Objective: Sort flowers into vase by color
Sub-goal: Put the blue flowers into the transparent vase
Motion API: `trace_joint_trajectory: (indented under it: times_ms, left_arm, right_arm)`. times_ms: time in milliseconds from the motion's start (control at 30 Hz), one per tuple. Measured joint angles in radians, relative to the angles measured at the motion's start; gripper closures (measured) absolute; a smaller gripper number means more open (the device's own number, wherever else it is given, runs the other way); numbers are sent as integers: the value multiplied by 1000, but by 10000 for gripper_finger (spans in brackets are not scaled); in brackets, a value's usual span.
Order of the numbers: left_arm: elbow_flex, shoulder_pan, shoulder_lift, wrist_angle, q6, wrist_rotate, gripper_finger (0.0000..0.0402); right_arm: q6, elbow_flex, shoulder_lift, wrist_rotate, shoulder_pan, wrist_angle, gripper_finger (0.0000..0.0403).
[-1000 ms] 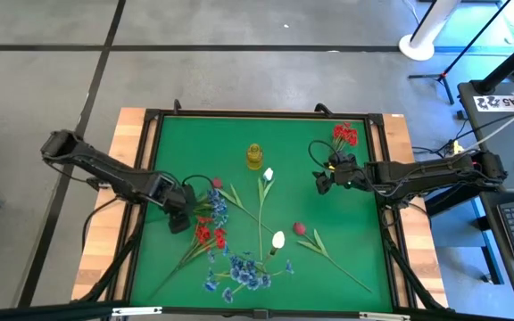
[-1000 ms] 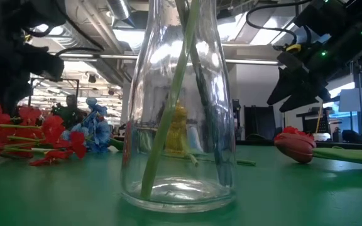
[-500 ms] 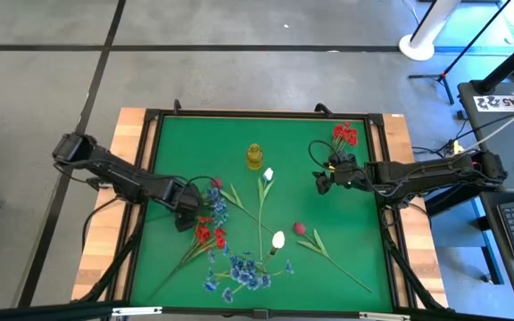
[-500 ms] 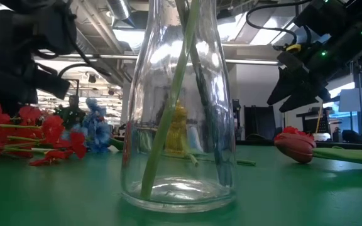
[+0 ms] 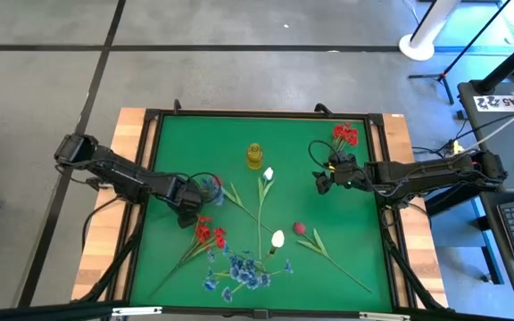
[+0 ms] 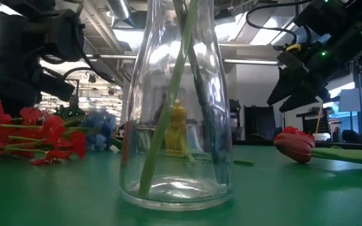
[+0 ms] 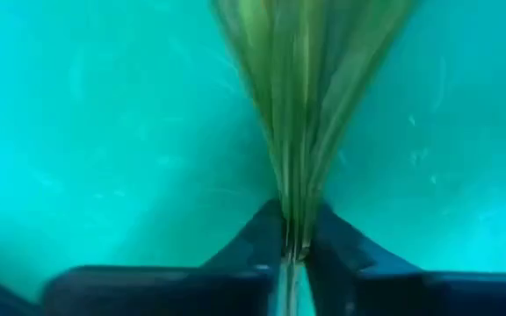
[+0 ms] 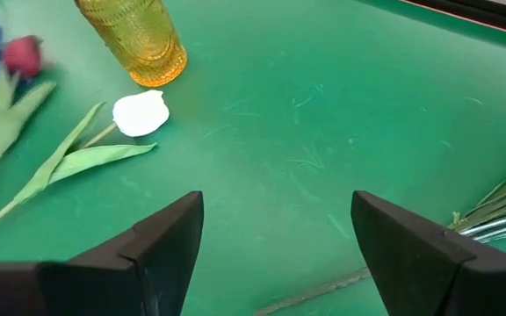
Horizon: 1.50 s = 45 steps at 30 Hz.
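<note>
Item: flower sort, pick stage.

Left gripper [image 5: 194, 201]: low over the mat [image 5: 364, 250], at 9 o'clock from mat centre. Jaws clamped on a bundle of green stems [image 7: 301, 132]; the left wrist view shows the stalks pinched between the two dark fingers [image 7: 253, 241]. The heads at its tip look blue [image 5: 211, 188], blurred in the low view, so probably the blue sprig.

Right gripper [image 5: 322, 181]: hovers at 2 o'clock, fingers spread wide, holding nothing; a white bud [image 8: 140, 113] and the yellow vase [image 8: 134, 35] lie ahead of it.

Stock on the mat:
- red cluster [image 5: 209, 235], 8 o'clock, lying flat
- large blue cluster [image 5: 239, 271], 7 o'clock
- second white bud [image 5: 277, 239], 6 o'clock
- pink rosebud [image 5: 299, 228], 5 o'clock
- red flowers [image 5: 344, 135], 1 o'clock, lying on the mat, to judge from the low view

Step in hand: grasp just made on the blue sprig; no lift yet evident.

Next move calls for: a straight lift to free the stems from the red cluster beside them, then carrying the stems upright to a vase neck.

Change from a second ago: the left gripper has moved toward 12 o'clock and shut on the stems. The small blue sprig has shifted with it. Right arm unchanged.
</note>
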Motion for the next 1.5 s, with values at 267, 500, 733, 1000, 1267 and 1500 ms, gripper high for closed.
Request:
trace_joint_trajectory:
  times_ms: [267, 500, 733, 1000, 1267, 1500]
  left_arm:
    - [157, 4, -76, -139, 1, -143, 382]
    - [296, 3, -193, -160, 54, -226, 389]
    - [338, 3, -311, 121, 247, -311, 390]
    - [339, 31, -308, 618, 583, -205, 391]
    - [339, 177, -211, 862, 648, 37, 391]
    - [339, 263, -90, 986, 618, 190, 391]
  right_arm:
    - [0, 0, 0, 0, 0, 5, 114]
    - [-4, 0, 0, 0, 0, 20, 114]
    - [-151, 0, 0, -89, 0, 281, 114]
    - [-370, 1, 39, -354, 0, 848, 114]
    - [-448, 30, 175, -472, 0, 1184, 114]
    - [-480, 170, 335, -523, 0, 1172, 114]
